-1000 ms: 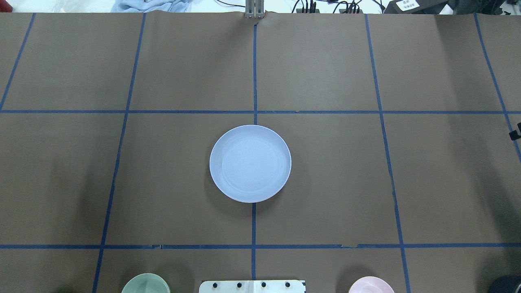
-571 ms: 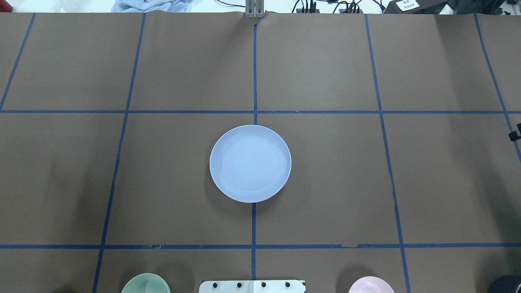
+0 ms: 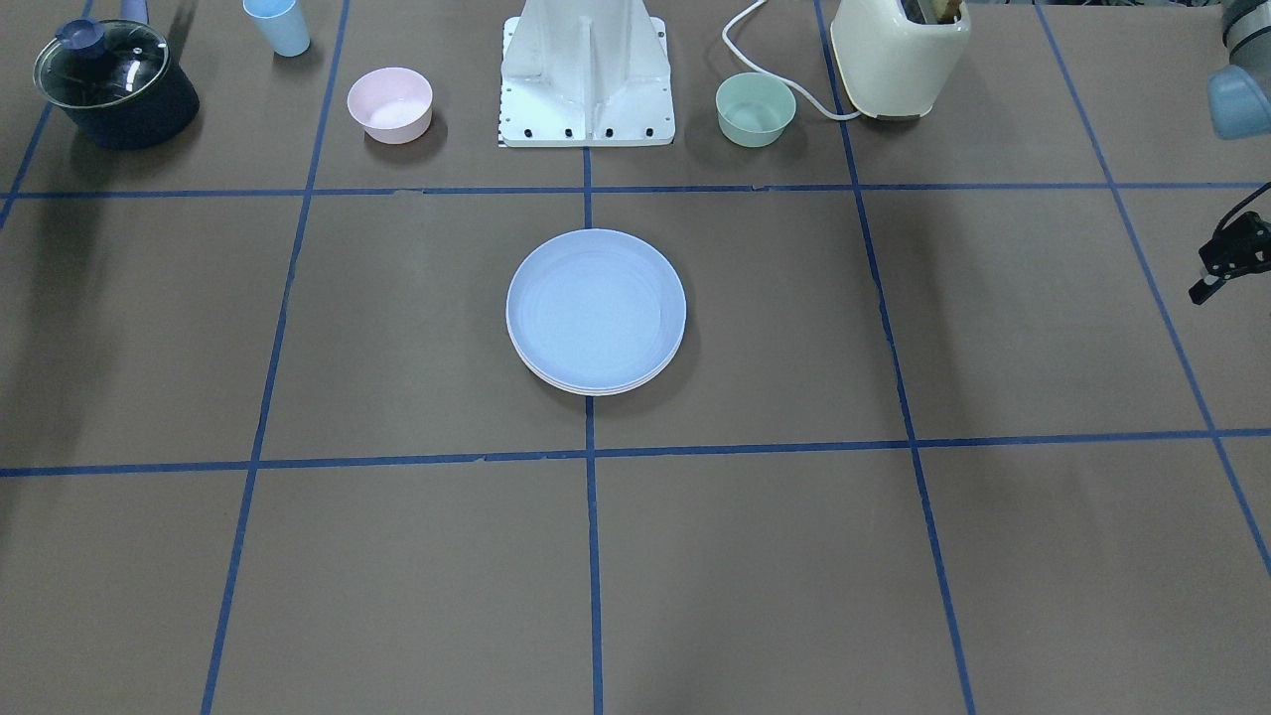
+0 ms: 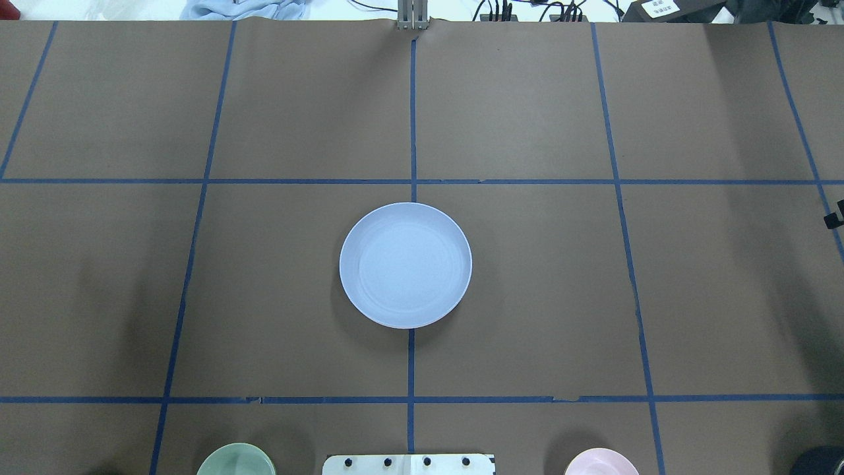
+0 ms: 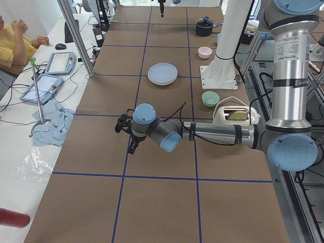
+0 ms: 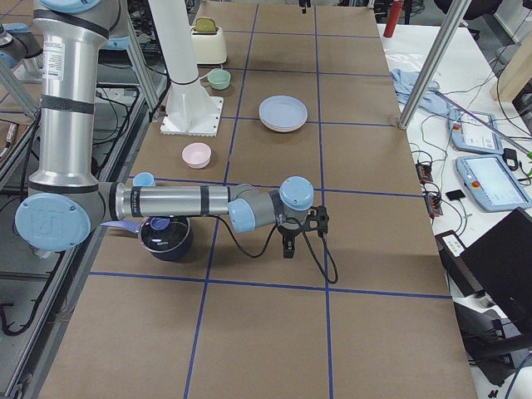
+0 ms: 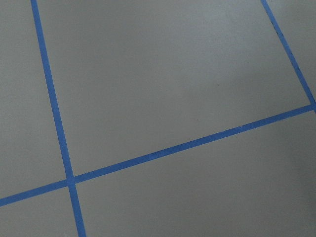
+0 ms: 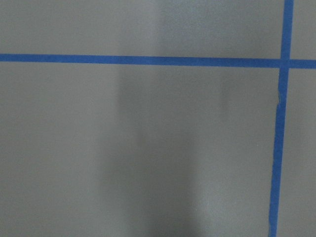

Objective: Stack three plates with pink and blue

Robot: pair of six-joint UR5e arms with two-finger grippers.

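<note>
Round, shallow blue plate (image 4: 405,264) with raised rim tops a stack (image 3: 594,386); paler rims show beneath. Left gripper (image 3: 1216,270) and right gripper (image 6: 303,231): open and empty.

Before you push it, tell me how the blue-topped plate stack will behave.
The plate stack looks rigid and light, likely matte plastic. Flat and low, it should slide, not tip or roll. Nested rims probably keep it together.
</note>
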